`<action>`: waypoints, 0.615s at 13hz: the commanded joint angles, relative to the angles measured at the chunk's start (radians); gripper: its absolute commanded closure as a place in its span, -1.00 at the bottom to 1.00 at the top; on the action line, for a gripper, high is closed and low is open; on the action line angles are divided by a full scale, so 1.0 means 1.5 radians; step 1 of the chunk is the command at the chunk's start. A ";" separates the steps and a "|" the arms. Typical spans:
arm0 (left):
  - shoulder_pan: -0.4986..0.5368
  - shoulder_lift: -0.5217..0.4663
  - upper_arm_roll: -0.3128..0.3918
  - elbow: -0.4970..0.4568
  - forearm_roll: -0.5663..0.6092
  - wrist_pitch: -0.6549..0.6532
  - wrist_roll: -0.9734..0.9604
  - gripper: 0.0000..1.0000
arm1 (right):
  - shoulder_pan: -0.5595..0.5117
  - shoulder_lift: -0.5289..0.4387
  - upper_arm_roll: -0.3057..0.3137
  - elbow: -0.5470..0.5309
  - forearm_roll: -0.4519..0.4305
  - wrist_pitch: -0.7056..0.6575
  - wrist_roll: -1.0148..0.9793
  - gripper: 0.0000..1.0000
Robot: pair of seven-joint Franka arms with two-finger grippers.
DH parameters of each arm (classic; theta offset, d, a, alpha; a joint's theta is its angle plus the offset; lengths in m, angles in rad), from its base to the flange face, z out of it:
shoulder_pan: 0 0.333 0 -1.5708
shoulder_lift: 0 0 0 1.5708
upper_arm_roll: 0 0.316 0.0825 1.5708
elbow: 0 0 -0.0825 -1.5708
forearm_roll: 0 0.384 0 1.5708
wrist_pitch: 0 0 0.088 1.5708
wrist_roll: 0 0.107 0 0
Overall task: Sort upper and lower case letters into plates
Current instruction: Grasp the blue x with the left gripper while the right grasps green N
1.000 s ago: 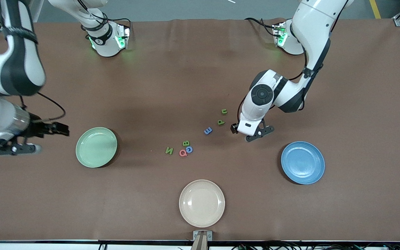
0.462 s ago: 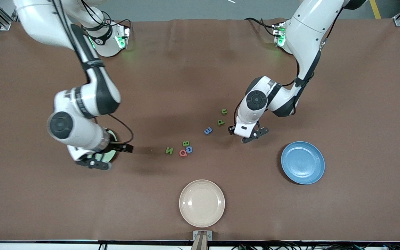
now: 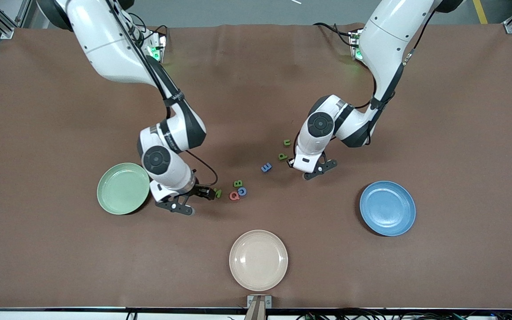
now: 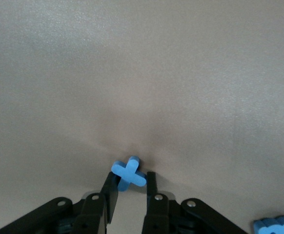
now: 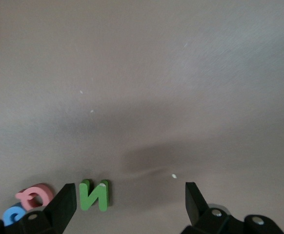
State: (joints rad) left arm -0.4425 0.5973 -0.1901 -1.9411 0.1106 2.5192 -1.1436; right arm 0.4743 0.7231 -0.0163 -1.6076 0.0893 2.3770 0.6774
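Observation:
The pale green plate [image 3: 123,188] lies toward the right arm's end, the blue plate [image 3: 387,208] toward the left arm's end. Foam letters lie between them: green u [image 3: 287,142], green p [image 3: 282,156], a blue letter [image 3: 266,167], green B [image 3: 238,183], blue G [image 3: 242,191], red Q [image 3: 234,195], green N [image 3: 217,193]. My right gripper [image 3: 205,194] is open, low beside the N [image 5: 94,195], which lies near one fingertip [image 5: 64,202]. My left gripper [image 3: 292,163], beside the p, is shut on a blue x [image 4: 129,174], hidden in the front view.
A cream-beige plate [image 3: 258,260] lies near the front edge, nearer the camera than the letters. The red Q [image 5: 34,196] and blue G [image 5: 12,214] show beside the N in the right wrist view. The blue letter [image 4: 276,226] shows at the left wrist view's edge.
My right arm swung from its end of the table across the green plate to the N. My left gripper shifted a little toward the p.

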 commanded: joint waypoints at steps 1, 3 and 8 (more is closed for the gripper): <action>0.002 0.000 0.004 0.004 0.014 0.003 -0.006 0.44 | 0.019 0.030 -0.008 0.017 -0.030 0.020 0.048 -0.87; 0.005 0.003 0.006 0.015 0.014 0.003 -0.006 0.42 | 0.033 0.050 -0.008 0.018 -0.033 0.044 0.065 -0.83; 0.012 -0.001 0.011 0.051 0.014 -0.005 -0.002 0.98 | 0.038 0.053 -0.006 0.022 -0.030 0.045 0.066 -0.76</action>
State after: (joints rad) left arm -0.4355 0.5988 -0.1766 -1.9000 0.1109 2.5192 -1.1435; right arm 0.5191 0.7913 -0.0192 -1.5858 0.0557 2.4461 0.7522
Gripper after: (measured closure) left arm 0.740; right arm 0.101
